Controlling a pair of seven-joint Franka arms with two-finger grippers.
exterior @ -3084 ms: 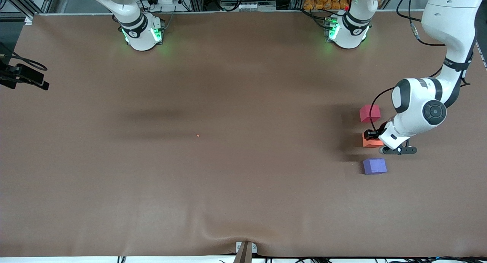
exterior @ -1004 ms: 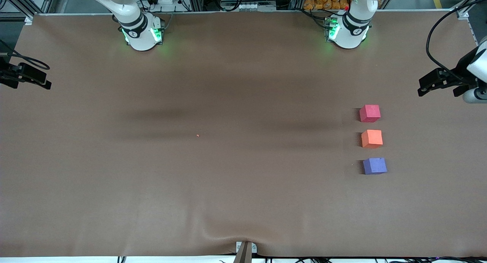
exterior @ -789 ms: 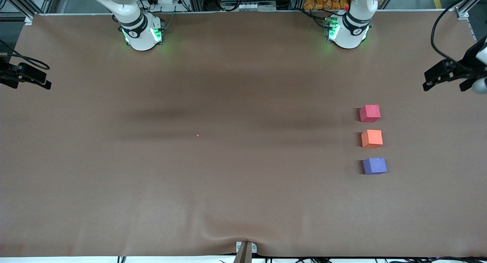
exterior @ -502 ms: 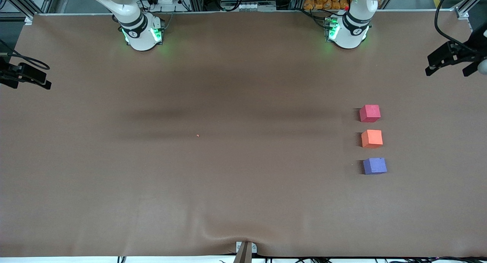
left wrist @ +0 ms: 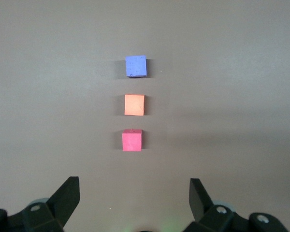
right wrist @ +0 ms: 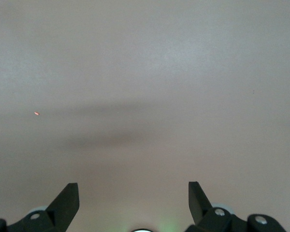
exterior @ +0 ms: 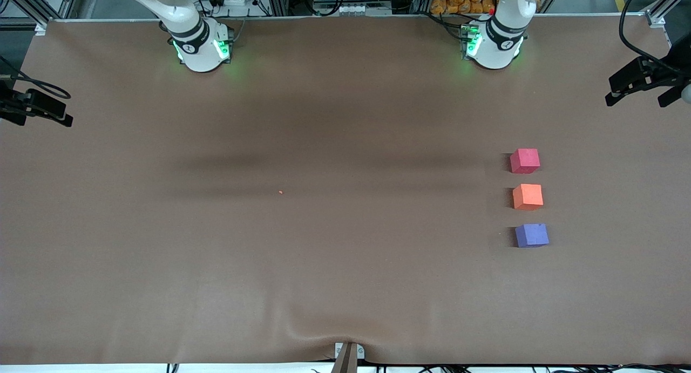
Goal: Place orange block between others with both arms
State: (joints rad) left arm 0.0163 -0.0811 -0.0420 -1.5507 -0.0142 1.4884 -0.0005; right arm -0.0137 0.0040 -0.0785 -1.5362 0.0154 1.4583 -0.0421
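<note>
The orange block (exterior: 528, 196) (left wrist: 134, 105) rests on the brown table between the others, in one straight row with small gaps. The red-pink cube (exterior: 524, 161) (left wrist: 132, 140) lies farther from the front camera and the purple-blue cube (exterior: 532, 235) (left wrist: 136, 66) nearer. My left gripper (left wrist: 134, 187) hangs open and empty, high over the table's edge at the left arm's end, well away from the row; its black hand (exterior: 634, 81) shows in the front view. My right gripper (right wrist: 132, 189) is open and empty over bare table at the right arm's end, waiting.
The brown mat (exterior: 345, 265) covers the whole table, with a wrinkle at its front-camera edge. A tiny orange speck (exterior: 280, 192) (right wrist: 36, 113) lies mid-table. Both green-lit bases (exterior: 201, 46) stand along the edge farthest from the front camera.
The left arm has let go of the orange block, risen and drawn back to the table's edge at its own end. The three cubes and the right arm have not moved.
</note>
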